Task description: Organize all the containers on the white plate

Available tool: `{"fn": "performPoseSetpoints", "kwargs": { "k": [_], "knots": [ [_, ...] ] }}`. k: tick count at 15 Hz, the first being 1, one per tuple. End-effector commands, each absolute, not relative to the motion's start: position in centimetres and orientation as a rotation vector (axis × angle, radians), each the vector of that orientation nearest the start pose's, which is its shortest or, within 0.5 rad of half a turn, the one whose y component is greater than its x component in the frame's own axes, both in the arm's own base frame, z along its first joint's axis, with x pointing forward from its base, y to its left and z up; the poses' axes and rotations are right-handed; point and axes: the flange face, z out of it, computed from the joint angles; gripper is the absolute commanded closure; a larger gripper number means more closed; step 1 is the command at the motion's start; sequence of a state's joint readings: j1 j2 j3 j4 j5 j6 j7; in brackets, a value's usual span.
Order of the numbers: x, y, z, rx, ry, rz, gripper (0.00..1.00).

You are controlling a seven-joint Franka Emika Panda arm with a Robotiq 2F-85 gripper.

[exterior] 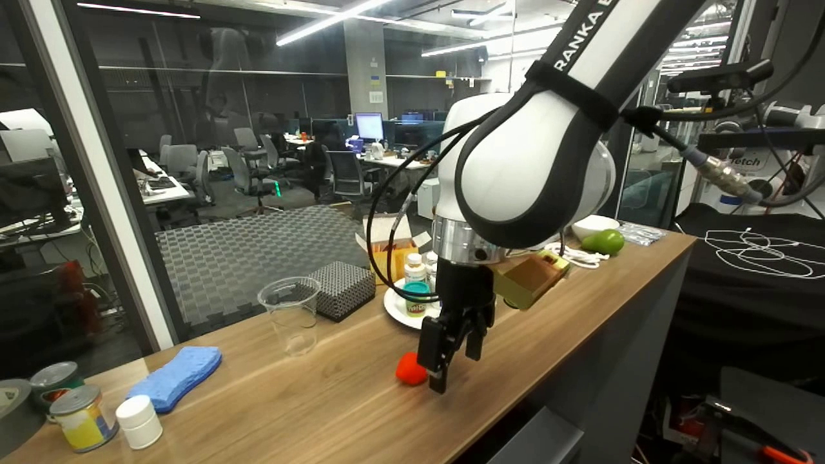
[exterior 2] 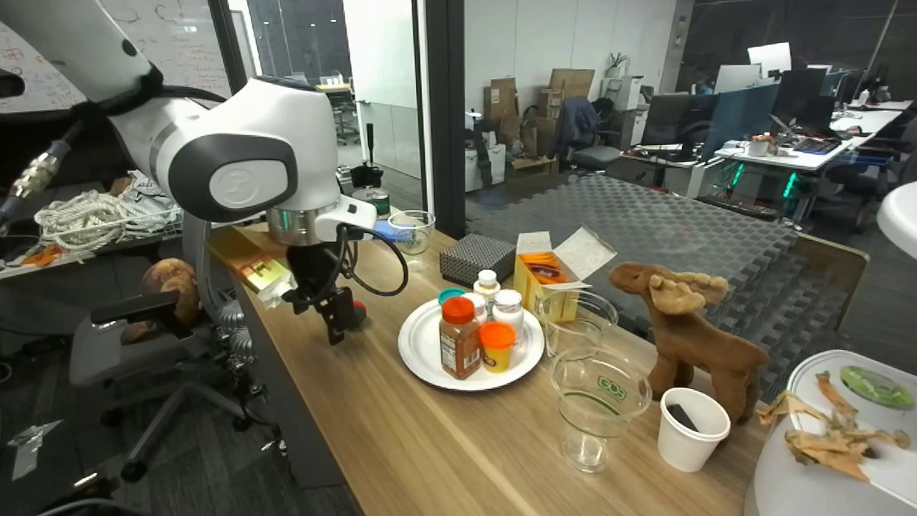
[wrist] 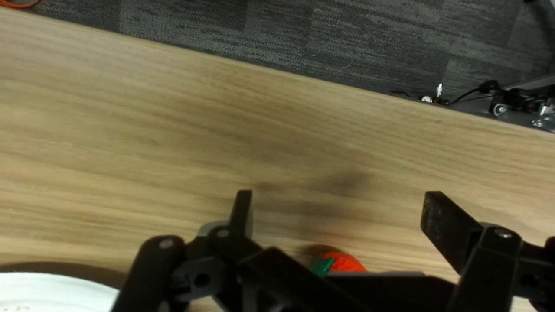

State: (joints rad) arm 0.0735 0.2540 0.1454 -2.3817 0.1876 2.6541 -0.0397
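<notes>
Plate, loaded, on bench

On the white plate are grouped, upright: one spice bottle with orange-red cap; one yellow tub, orange lid; one teal-lidded tub; several white-capped bottles. Well apart, one white jar is placed on the bench just beside a yellow can; a blue cloth is laid near both. The tool is positioned above the bench, beside the plate, with fingers spread wide. Near it is found a small red item with green top; whether it is touched cannot be told.
</notes>
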Motion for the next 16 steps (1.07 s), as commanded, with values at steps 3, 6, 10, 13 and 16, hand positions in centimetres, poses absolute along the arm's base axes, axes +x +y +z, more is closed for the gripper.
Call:
{"fn": "performPoseSetpoints", "kwargs": {
  "k": [3, 6, 10, 13, 16],
  "knots": [
    [50.8, 12.1, 21.0, -3.02, -0.26, -0.097, 0.0],
    [51.4, 12.6, 20.4, -3.034, -0.318, -0.168, 0.0],
    [52.1, 13.4, 19.7, -3.029, -0.391, -0.267, 0.0],
    [52.5, 13.5, 19.6, -3.021, -0.409, -0.332, 0.0],
    [52.8, 13.3, 19.9, -3.017, -0.41, -0.366, 0.25]
  ]
}}
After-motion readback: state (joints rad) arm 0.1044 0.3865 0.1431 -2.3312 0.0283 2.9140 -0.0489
